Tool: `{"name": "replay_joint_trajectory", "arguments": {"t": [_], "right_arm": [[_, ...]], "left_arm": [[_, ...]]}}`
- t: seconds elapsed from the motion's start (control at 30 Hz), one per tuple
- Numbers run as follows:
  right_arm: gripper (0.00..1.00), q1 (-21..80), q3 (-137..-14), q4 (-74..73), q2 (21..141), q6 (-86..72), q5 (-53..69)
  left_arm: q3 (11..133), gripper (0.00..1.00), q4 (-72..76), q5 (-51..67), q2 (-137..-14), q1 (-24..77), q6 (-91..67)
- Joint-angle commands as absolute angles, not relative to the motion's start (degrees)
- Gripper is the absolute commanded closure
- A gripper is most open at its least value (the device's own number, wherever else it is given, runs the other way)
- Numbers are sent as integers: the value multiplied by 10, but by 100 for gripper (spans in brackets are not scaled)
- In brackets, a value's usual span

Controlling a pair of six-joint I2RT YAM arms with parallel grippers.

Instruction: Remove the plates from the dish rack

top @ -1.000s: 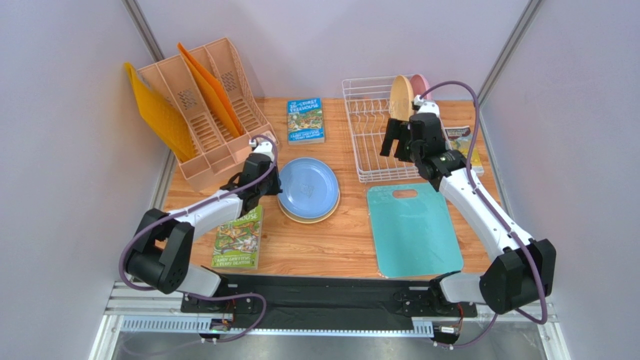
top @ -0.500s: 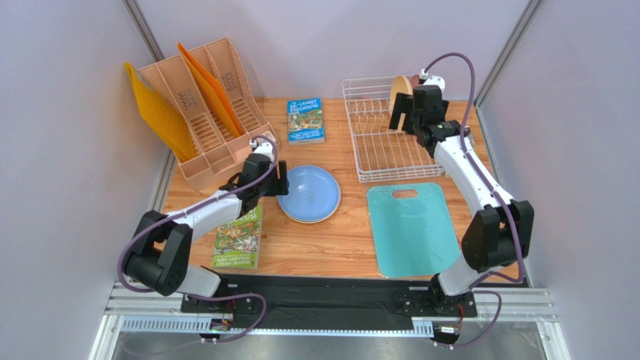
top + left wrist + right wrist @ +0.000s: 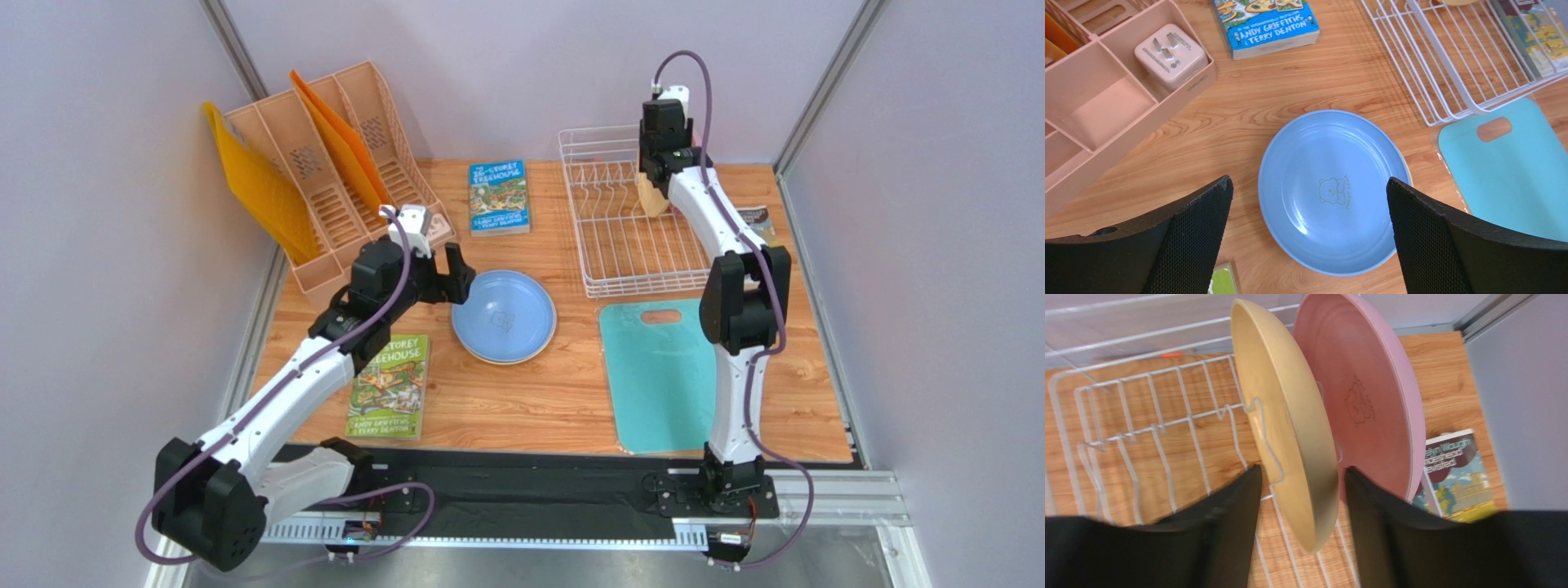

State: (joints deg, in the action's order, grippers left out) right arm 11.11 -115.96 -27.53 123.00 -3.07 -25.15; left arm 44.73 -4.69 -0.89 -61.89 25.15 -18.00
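Plate in play: the cream-yellow plate point(image 3: 1290, 416) stands on edge in the dish rack point(image 3: 573, 208), propped by an upright prong. It sits in the rack's far part, toward the far right corner of the tabletop point(image 3: 552, 392).
Neighbour: the pink plate point(image 3: 1364, 386) stands just beside it on the side toward the tabletop's right edge, roughly parallel. Whether the two touch cannot be told.
Right fingers: the right fingers point(image 3: 1223, 539) straddle the yellow plate's lower rim, one on each face. They are parted, not clenched, and rack wire shows between one finger and the plate, so nothing is grasped yet.
Deciding relation: the plate is edge-on to the fingers, its thin section across their gap and its flat faces toward the pads. The other finger appears to sit between yellow and pink.
Step judged: pinching the rim, then lifting clear of the prong.
Risk judged: the finger by the pink plate could nudge or drag it.
Unloaded: the blue plate point(image 3: 1333, 196) lies flat near the tabletop's middle, beside the teal cutting board point(image 3: 1511, 171).
Left fingers: the left fingers point(image 3: 1192, 245) hang spread wide above the blue plate, holding nothing.
Nearer arm: the right; the left is well apart from the rack.
Progress judged: two plates remain racked.
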Motion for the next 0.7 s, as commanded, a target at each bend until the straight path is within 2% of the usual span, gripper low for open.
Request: {"name": "replay_joint_trajectory", "arguments": {"t": [0.0,0.03,0.1,0.23,0.4,0.5,0.67], "right_arm": [[56,112,-1203,-257,1259,47,-328],[57,112,-1198,-251,1259,55,-343],[66,112,-1190,-238,1255,70,-351],[99,120,-1173,-222,1250,97,-375],[100,138,-1139,-167,1226,127,-422],[100,160,-1142,-133,1223,164,-512],[100,191,-1131,-32,1221,261,-586]], "left_arm": [[461,1,-65,20,-587,254,-158],[458,1,-62,16,-581,254,-157],[447,1,-57,4,-579,254,-155],[439,1,-55,2,-589,254,-157],[431,1,-50,3,-594,254,-173],[430,1,-52,-18,-594,255,-172],[428,1,-62,-25,-594,254,-166]]}}
